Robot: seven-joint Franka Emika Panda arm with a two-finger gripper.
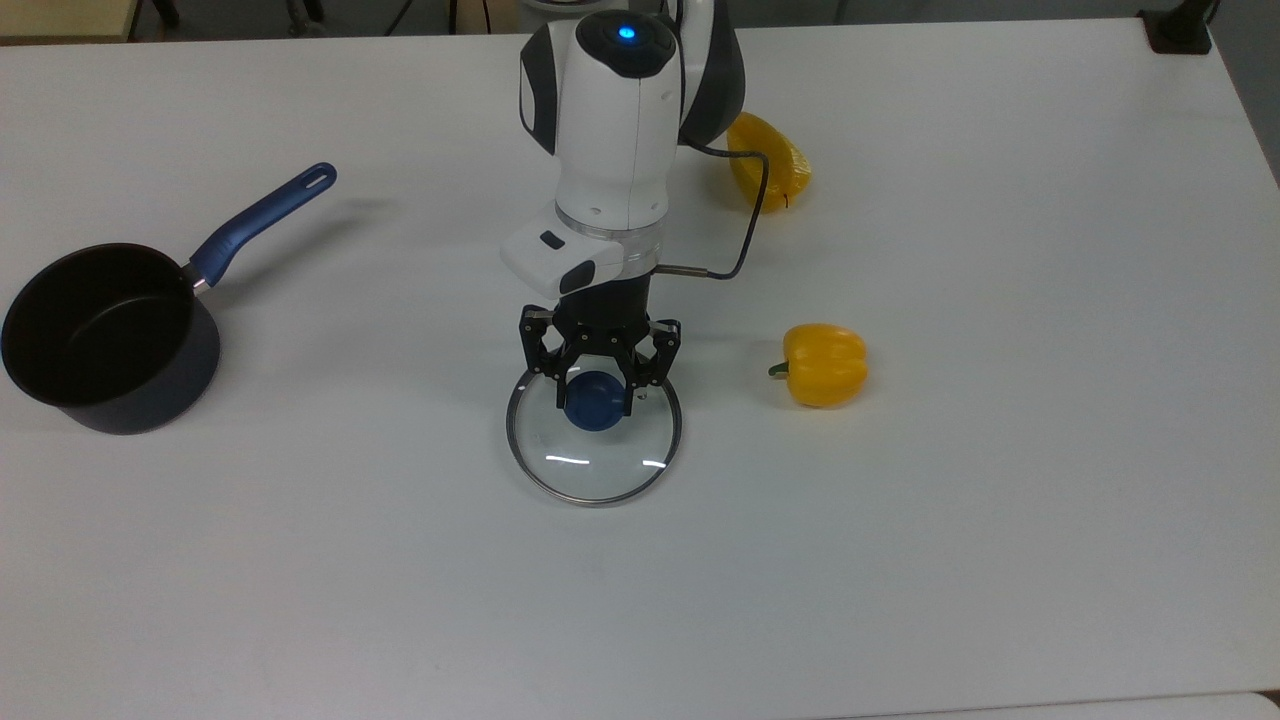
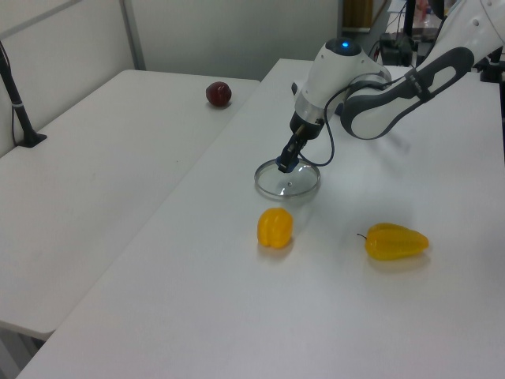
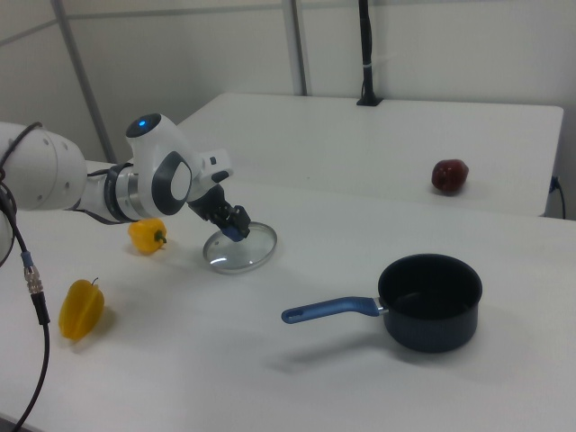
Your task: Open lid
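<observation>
The lid [image 1: 600, 455] [image 2: 290, 183] [image 3: 241, 252] is a clear glass disc with a metal rim and a blue knob [image 1: 593, 400]. It sits low over the white table, near the middle in the top view. My gripper [image 1: 596, 398] [image 2: 284, 164] [image 3: 236, 225] is shut on the knob, fingers on either side of it. The dark saucepan [image 1: 100, 335] [image 3: 430, 301] with its blue handle [image 1: 262, 222] stands uncovered at the top view's far left, well apart from the lid.
A yellow bell pepper [image 1: 824, 364] [image 2: 274, 227] [image 3: 147, 236] lies close to the lid on the top view's right. A second yellow pepper [image 1: 770, 165] [image 2: 396, 241] [image 3: 79, 306] lies behind the arm. A dark red fruit [image 2: 218, 94] [image 3: 449, 175] rests on the neighbouring table.
</observation>
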